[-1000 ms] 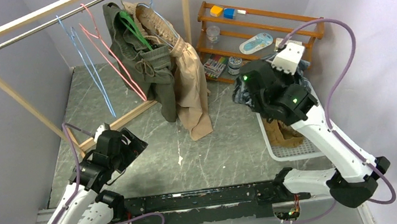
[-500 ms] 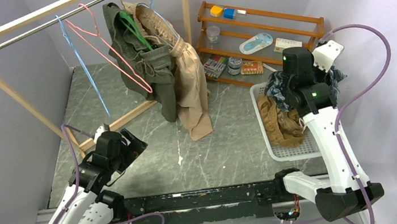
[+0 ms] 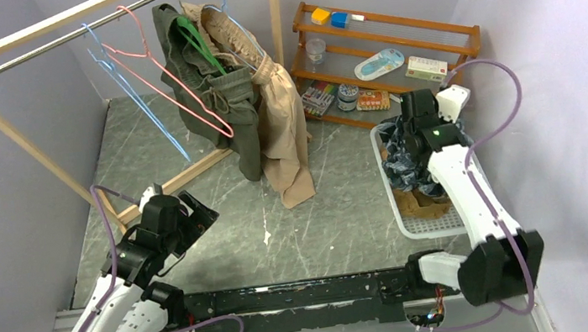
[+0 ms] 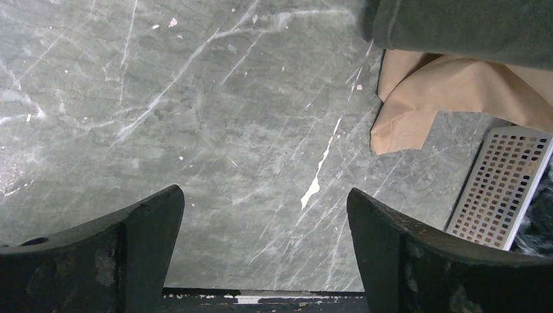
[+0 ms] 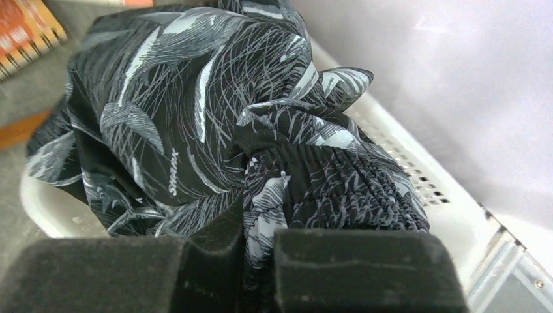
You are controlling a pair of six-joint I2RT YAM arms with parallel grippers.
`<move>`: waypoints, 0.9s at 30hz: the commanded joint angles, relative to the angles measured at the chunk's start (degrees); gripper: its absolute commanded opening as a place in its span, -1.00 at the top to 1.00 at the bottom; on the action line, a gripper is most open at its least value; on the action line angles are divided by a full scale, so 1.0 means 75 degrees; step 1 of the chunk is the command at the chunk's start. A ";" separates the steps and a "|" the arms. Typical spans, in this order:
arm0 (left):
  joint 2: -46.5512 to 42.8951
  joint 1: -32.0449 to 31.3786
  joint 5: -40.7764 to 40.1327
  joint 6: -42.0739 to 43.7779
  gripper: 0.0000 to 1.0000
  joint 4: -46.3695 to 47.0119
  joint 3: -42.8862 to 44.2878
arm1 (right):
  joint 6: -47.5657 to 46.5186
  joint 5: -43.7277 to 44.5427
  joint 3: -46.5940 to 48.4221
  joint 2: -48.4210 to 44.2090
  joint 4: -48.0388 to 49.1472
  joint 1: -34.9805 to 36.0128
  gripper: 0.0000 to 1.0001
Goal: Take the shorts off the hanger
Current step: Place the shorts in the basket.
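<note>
Olive green shorts (image 3: 224, 107) and light beige shorts (image 3: 281, 125) hang on hangers from the rail; their hems show in the left wrist view as olive (image 4: 469, 26) and beige (image 4: 443, 91). My right gripper (image 3: 408, 142) is shut on the dark navy patterned shorts (image 3: 400, 161), which bunch over the white basket (image 3: 443, 225). The right wrist view shows the navy cloth (image 5: 195, 111) pinched between the pads of that gripper (image 5: 261, 261). Tan-brown shorts (image 3: 424, 201) lie in the basket. My left gripper (image 3: 195, 216) hovers wide open over bare table (image 4: 264, 215), holding nothing.
Empty pink (image 3: 170, 84) and blue (image 3: 139, 100) hangers dangle from the wooden rack's rail (image 3: 47, 40). A wooden shelf (image 3: 394, 43) with small items stands at the back right. The basket's corner (image 4: 502, 189) and rim (image 5: 417, 176) lie near my right gripper.
My right arm has swung from above the basket's far end down, bringing the navy shorts onto the basket. The empty pink and blue hangers are swinging. The left arm has stayed still.
</note>
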 commanded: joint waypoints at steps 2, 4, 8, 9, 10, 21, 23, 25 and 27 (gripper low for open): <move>-0.0132 0.0055 0.0107 -0.0059 -0.96 0.0113 -0.0046 | -0.0222 -0.1531 0.0060 0.0973 0.0770 -0.0521 0.94; -0.0174 0.0053 0.0095 -0.0086 -0.97 0.0116 -0.0063 | -0.0332 -0.1653 0.0198 0.1189 0.0877 -0.0671 0.97; -0.0194 0.0060 0.0099 -0.0104 -0.96 0.0141 -0.0110 | -0.0472 -0.1829 0.0382 0.1544 0.1208 -0.0945 0.96; -0.0184 0.0052 0.0105 -0.0095 -0.96 0.0171 -0.0126 | -0.0450 -0.2061 0.0451 0.1702 0.1223 -0.1032 0.95; -0.0174 0.0051 0.0115 -0.0085 -0.96 0.0191 -0.0137 | -0.0414 -0.2256 0.0487 0.1918 0.1275 -0.1077 0.95; -0.0075 0.0051 0.0166 -0.0044 -0.96 0.0196 -0.0118 | -0.0670 -0.3468 -0.0576 0.3769 0.2193 -0.1096 0.71; -0.0098 0.0051 0.0155 -0.0066 -0.96 0.0225 -0.0153 | -0.0701 -0.3577 -0.0676 0.3928 0.2308 -0.1093 0.66; -0.0093 0.0057 0.0162 -0.0045 -0.96 0.0225 -0.0148 | -0.0685 -0.3540 -0.0683 0.3990 0.2269 -0.1093 0.62; -0.0061 0.0054 0.0187 -0.0022 -0.96 0.0217 -0.0117 | -0.0678 -0.3457 -0.0677 0.3880 0.2133 -0.1094 0.52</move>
